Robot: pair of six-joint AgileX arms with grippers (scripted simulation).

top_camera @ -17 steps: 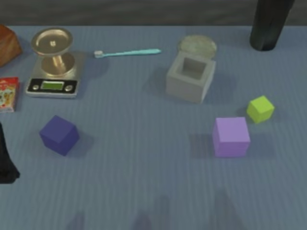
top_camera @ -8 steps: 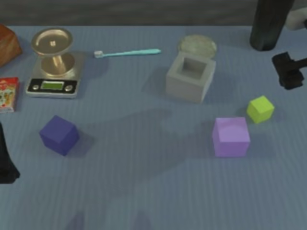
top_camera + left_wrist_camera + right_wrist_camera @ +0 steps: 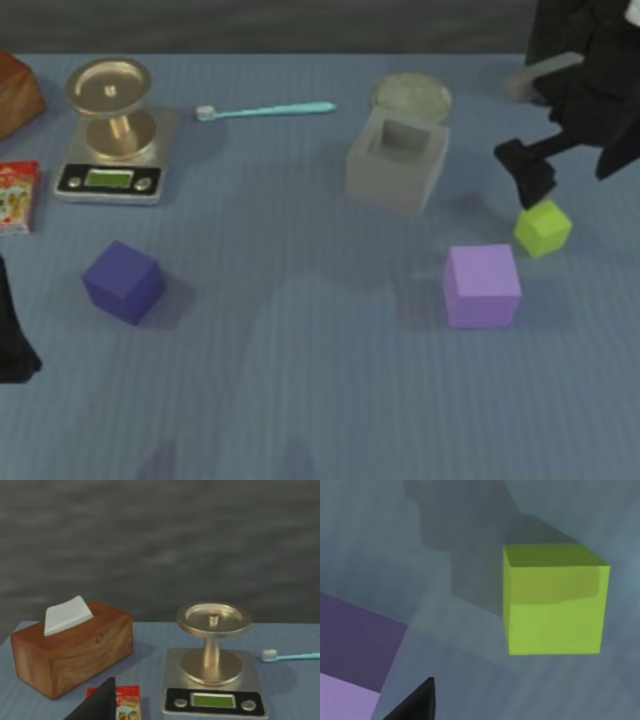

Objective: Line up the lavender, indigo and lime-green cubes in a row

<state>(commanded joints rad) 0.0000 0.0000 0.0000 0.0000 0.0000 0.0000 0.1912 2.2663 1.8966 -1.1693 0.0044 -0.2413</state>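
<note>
The right gripper [image 3: 530,180] hangs just above and behind the lime-green cube [image 3: 543,227], on the table's right side. Only one dark fingertip [image 3: 415,702] shows in the right wrist view, so I cannot tell whether the fingers are apart or together.

Working outward from those fingers: the lime-green cube sits nearest, resting flat on the blue table [image 3: 300,330], not yet gripped. Just beyond it, toward the front, lies the lavender cube [image 3: 482,285], near the green one but not touching it. The grey hollow block [image 3: 396,160] stands off to the side, clear of the fingers. Farthest away, well across the table, is the indigo cube [image 3: 123,281].

The step in hand looks like reaching for the small green cube. To do it well, I would centre the fingers over the cube, line them up with two opposite flat faces, then come straight down so neither tip nudges it toward the lavender cube.

The left gripper sits parked at the table's left edge, partly in view.
</note>
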